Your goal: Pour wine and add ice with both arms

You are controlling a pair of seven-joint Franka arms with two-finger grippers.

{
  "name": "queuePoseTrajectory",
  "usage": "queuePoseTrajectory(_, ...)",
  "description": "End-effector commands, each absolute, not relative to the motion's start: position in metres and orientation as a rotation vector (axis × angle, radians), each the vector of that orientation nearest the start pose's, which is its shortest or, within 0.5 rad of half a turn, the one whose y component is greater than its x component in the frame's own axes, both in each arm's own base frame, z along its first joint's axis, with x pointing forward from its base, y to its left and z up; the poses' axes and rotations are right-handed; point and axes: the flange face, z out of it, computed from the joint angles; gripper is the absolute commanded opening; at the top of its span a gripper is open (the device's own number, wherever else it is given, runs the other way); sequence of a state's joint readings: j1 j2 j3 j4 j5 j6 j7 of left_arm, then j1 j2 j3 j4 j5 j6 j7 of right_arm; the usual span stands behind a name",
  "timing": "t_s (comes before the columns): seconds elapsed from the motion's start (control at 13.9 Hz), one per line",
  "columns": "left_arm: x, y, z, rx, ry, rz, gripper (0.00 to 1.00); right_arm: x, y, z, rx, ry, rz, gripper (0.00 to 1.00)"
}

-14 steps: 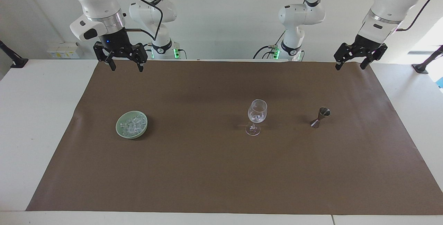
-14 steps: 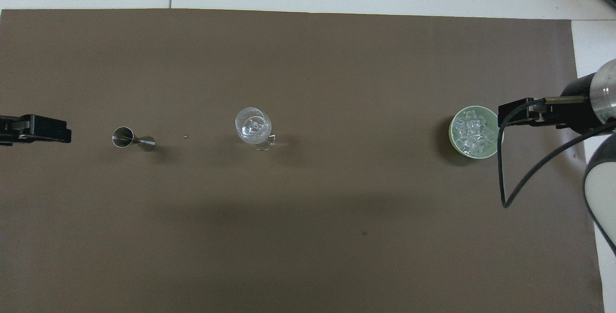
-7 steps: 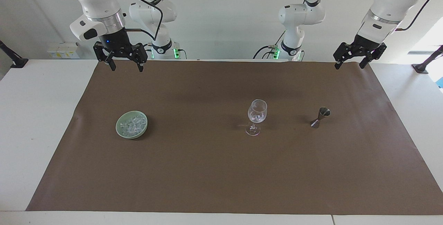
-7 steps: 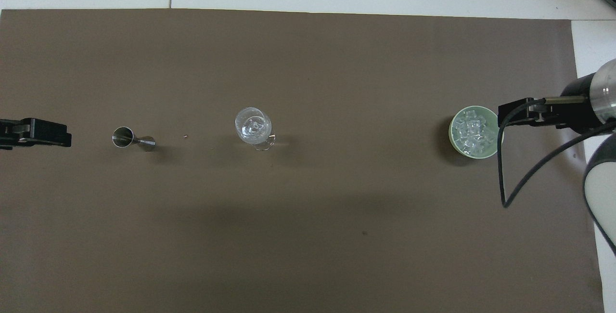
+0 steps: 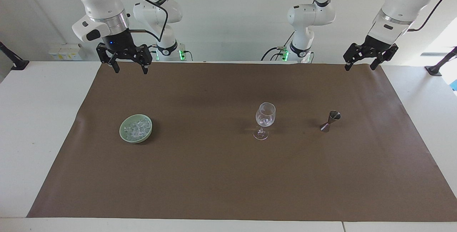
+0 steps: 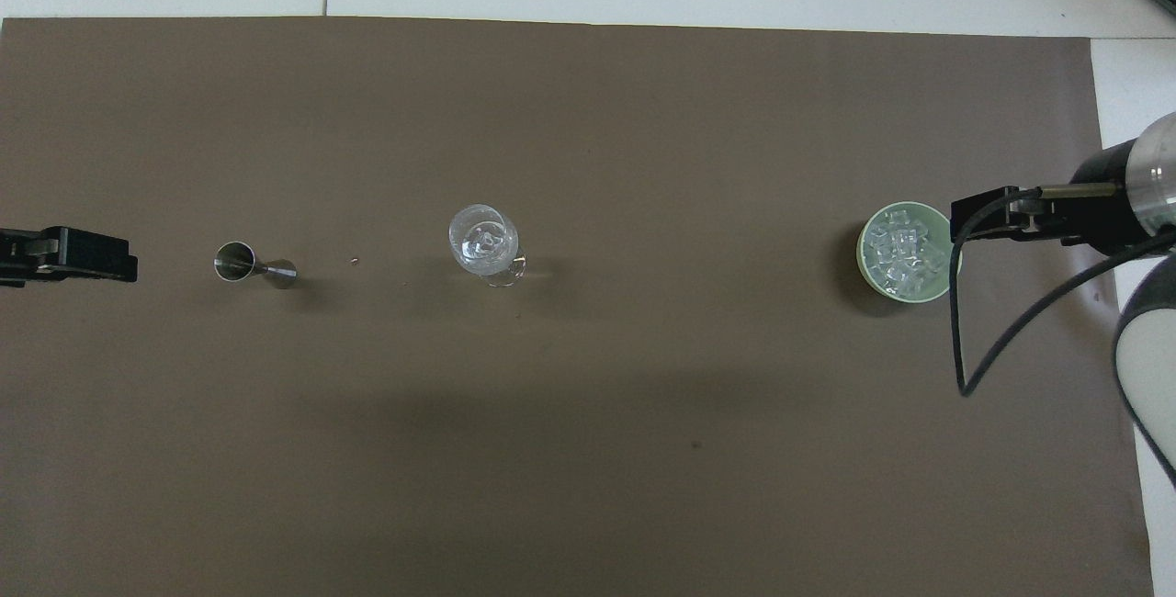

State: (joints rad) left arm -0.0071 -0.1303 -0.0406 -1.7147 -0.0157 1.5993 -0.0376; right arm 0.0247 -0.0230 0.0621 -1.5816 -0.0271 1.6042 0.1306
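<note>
The ice [image 5: 136,128] lies heaped in a bowl [image 5: 123,134] toward the right arm's end of the surface. The cubes look small and slippery, so pinch one across flat faces. Both the right pincer [image 5: 129,70] and the left pincer [image 5: 359,67] hang wide and empty.

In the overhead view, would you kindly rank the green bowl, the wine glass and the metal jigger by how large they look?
Largest to smallest:
1. green bowl, widest outline, holding the ice
2. wine glass; the upright glass shows mostly its rim, and its top is nearer the camera
3. metal jigger.
</note>
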Motion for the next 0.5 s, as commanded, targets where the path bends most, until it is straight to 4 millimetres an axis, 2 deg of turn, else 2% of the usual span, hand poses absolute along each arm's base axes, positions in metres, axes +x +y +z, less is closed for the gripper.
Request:
queuePoseTrajectory(0.0,0.5073,-0.0268,0.6325,-3.143,0.021,-0.019,1.00,0.5488,0.0449,0.6361,-3.164,0.049,-0.057,1.00)
queuePoseTrajectory(0.43,0.5075,-0.0283,0.6328,-3.143,0.026,-0.024,1.00,0.5488,0.0449,0.6361,-3.164,0.049,-0.057,1.00)
